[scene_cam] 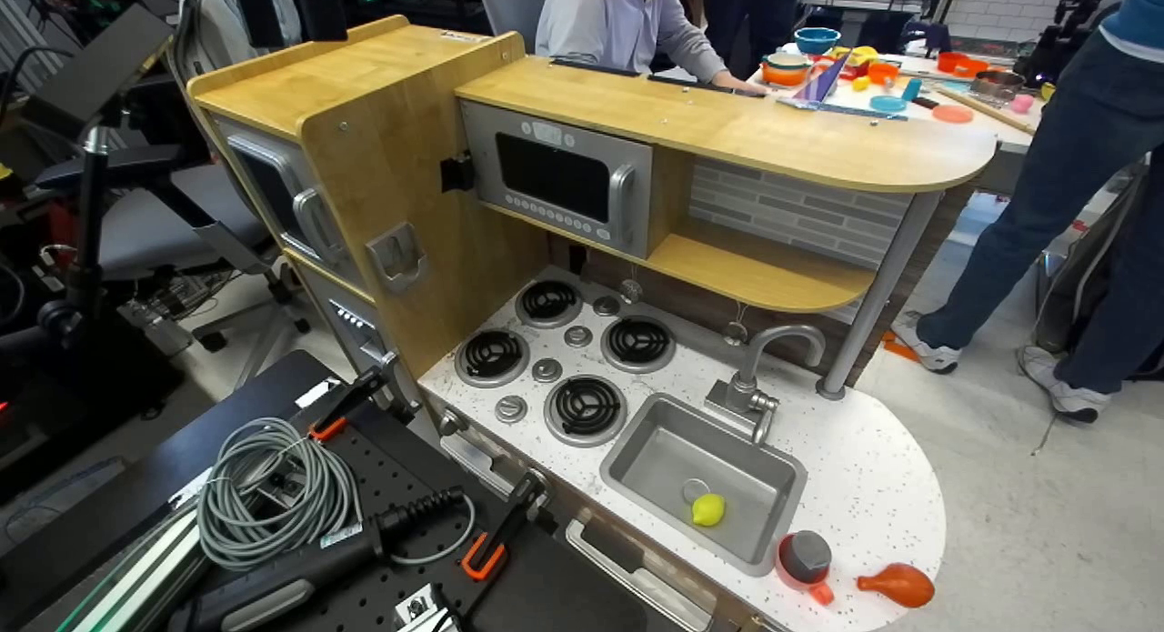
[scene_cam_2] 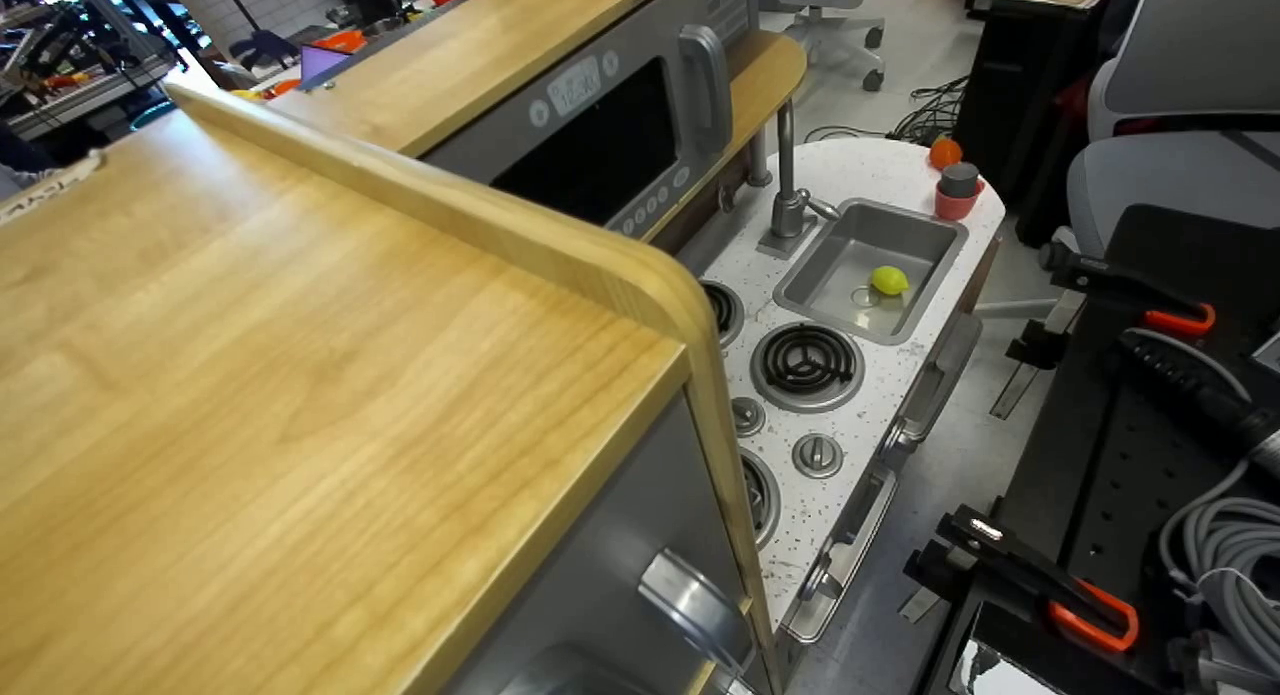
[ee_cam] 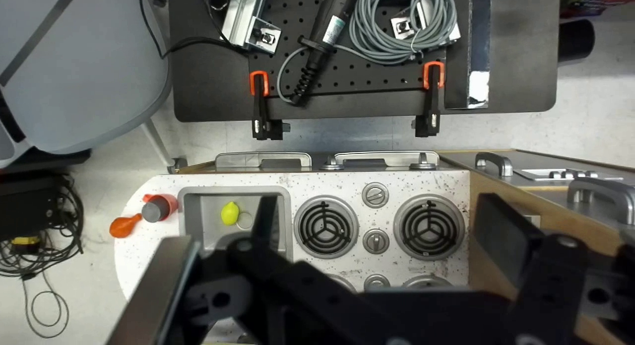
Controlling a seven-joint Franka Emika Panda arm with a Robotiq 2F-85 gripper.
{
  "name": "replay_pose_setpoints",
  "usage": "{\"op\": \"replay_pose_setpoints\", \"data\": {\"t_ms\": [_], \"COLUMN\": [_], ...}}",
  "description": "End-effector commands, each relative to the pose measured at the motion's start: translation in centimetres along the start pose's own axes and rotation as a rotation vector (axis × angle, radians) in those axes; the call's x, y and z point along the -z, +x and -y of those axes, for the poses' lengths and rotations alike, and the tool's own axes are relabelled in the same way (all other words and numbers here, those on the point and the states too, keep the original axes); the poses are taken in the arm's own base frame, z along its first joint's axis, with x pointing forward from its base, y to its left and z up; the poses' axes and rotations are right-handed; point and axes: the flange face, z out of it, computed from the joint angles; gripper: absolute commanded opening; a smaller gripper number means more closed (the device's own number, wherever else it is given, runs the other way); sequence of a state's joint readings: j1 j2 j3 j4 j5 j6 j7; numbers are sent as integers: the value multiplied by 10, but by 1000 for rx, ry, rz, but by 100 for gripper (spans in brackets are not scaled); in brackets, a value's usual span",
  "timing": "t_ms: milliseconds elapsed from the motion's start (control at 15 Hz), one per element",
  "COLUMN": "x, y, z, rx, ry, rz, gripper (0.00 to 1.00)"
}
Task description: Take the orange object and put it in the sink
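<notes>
Past the rounded end of a speckled white bench (scene_cam: 864, 468), pale floor (scene_cam: 1009, 505) is seen. A grey chair (ee_cam: 94, 72) is placed off its front corner; beyond its back edge, a cluttered table (scene_cam: 1000, 134) is backed by a white brick wall (scene_cam: 1009, 0).

Orange object (scene_cam: 905, 585): smooth, slightly glossy, plastic-looking. Lemon (scene_cam: 707, 510): smooth, plastic-looking. Sink (scene_cam: 673, 452): matt, smooth; metal or plastic, cannot tell. Tap (scene_cam: 746, 385): metal-looking, satin. Counter (scene_cam: 864, 459): smooth, speckled. Cabinet (scene_cam_2: 330, 365): grained wood, light sheen. Burners (ee_cam: 326, 227): matt. Table (ee_cam: 347, 106): matt, part perforated. Cable (scene_cam: 223, 514): smooth, plastic-looking. Gripper (ee_cam: 383, 221): matt.
</notes>
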State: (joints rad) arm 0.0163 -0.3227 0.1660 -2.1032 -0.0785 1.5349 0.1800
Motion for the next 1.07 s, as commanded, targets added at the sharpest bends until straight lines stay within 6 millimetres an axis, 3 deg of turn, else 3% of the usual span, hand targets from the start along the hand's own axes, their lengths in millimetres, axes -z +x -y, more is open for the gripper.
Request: {"op": "replay_pose_setpoints", "data": {"t_ms": [0, 67, 133, 400, 533, 733, 1000], "x": [-12, -16, -21, -61, -92, -127, -168], "y": [23, 28, 33, 62, 72, 90, 113], "z": [-67, -74, -96, -208, -258, -310, -365], "rx": [-59, -68, -89, -176, -210, -287, -417], "ry": [53, 57, 69, 119, 148, 159, 177], "rz": [-37, -65, -80, -88, -90, -80, -103], "gripper": [100, 100, 100, 100, 100, 100, 100]}}
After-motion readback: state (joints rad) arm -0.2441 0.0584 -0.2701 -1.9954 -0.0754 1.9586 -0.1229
